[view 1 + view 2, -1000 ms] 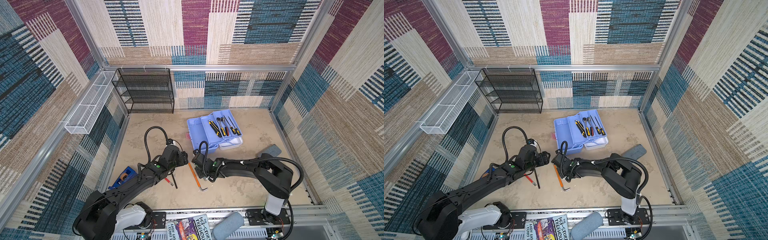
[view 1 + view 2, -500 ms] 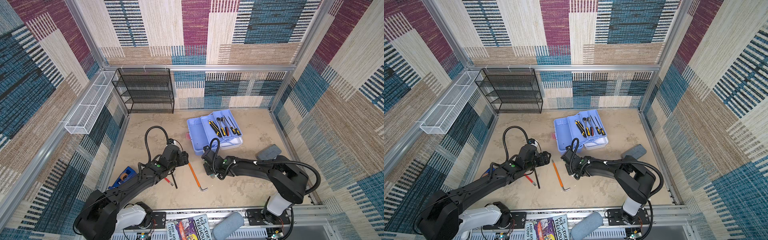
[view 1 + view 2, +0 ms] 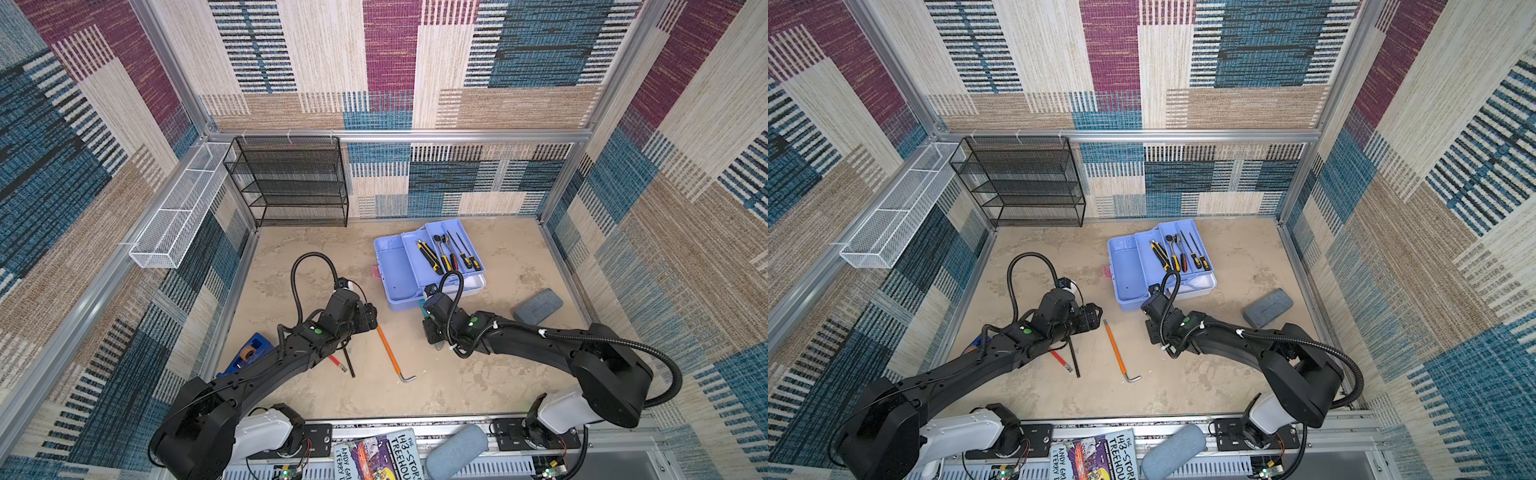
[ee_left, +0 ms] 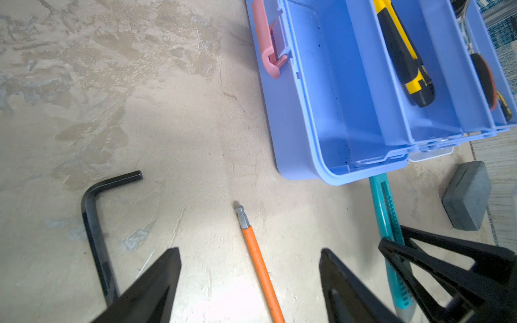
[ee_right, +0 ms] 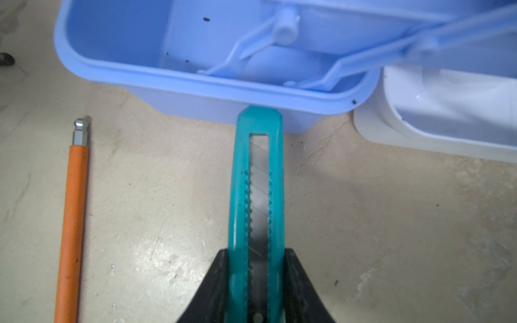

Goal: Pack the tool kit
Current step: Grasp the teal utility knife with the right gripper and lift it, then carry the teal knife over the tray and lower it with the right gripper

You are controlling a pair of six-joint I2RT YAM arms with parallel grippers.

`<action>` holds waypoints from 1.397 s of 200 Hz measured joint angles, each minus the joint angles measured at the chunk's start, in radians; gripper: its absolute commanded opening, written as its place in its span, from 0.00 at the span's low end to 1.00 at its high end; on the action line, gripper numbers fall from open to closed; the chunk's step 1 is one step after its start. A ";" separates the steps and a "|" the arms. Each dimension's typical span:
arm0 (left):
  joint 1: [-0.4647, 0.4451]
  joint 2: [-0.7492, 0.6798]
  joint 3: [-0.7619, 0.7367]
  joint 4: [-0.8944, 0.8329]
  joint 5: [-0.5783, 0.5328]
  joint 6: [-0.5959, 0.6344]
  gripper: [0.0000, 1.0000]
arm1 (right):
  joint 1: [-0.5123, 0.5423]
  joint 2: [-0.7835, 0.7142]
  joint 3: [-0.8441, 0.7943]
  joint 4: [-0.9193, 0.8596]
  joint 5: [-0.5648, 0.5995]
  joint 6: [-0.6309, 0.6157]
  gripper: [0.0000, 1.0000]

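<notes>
The tool kit (image 3: 395, 274) (image 3: 1129, 274) lies open at the back of the floor, a lavender-blue box with a pink handle (image 4: 263, 42). Its raised tray (image 3: 451, 249) holds several tools. My right gripper (image 5: 256, 253) is shut on a teal utility knife (image 5: 258, 181) whose tip is just short of the box's near wall (image 5: 195, 92). In a top view this gripper (image 3: 428, 309) hovers at the box's front corner. My left gripper (image 4: 249, 251) (image 3: 370, 316) is open above an orange-sleeved hex key (image 4: 258, 268) (image 3: 390, 353). A black hex key (image 4: 92, 212) and a red tool (image 3: 336, 361) lie beside it.
A flat grey pouch (image 3: 537, 306) lies right of the box, and a dark blue tape dispenser (image 3: 249, 353) sits by the left wall. A black mesh shelf (image 3: 291, 183) and a white wire basket (image 3: 178, 208) stand at the back left. A book (image 3: 378, 455) lies past the front rail.
My right gripper has carried the teal knife to the right, away from the left gripper and up to the box's front corner. The left arm has stayed put.
</notes>
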 measured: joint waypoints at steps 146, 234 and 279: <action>0.000 0.003 0.004 0.000 0.000 0.000 0.81 | 0.000 -0.018 0.143 -0.011 -0.076 -0.040 0.25; 0.000 0.003 0.005 0.000 0.000 0.001 0.81 | -0.046 -0.034 0.243 -0.020 -0.060 -0.065 0.27; 0.000 0.005 0.004 0.002 0.000 0.000 0.81 | -0.171 0.037 0.355 -0.030 -0.025 -0.088 0.27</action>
